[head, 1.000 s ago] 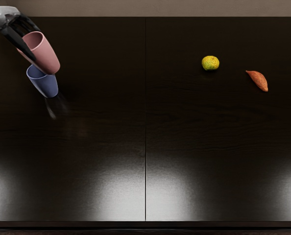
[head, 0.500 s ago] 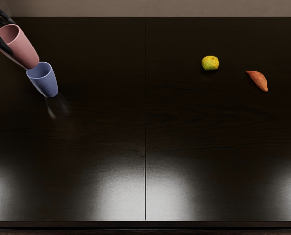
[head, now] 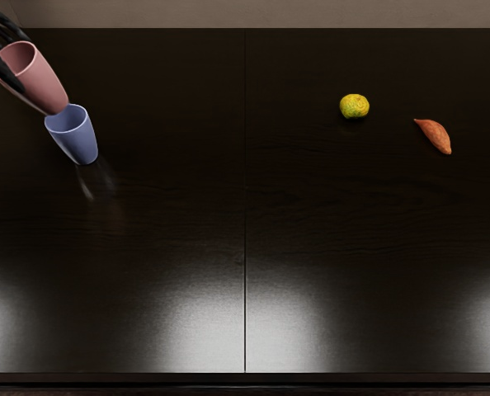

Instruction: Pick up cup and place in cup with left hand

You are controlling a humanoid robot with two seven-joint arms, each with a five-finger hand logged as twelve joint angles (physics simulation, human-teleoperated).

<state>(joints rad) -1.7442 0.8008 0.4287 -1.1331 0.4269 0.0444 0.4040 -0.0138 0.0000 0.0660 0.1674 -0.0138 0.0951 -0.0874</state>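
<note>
My left hand [head: 7, 56] comes in at the top left corner, its dark fingers closed around the pink cup [head: 40, 81]. That cup is tilted, with its base toward the lower right, and overlaps the back left rim of the blue cup [head: 77, 140] in the picture. Whether the two cups touch, I cannot tell. The blue cup stands on the table with its mouth up, and its inside is partly visible. Part of the hand is cut off by the picture's edge.
On the right half of the dark table [head: 245, 247] lie a yellow-green round fruit [head: 354, 106] and an orange sweet potato [head: 435, 137]. A seam runs down the table's middle.
Over the last second my left hand moved left with the pink cup, uncovering more of the blue cup's mouth. Since half a second ago it has shifted only slightly right. The blue cup stayed put.
</note>
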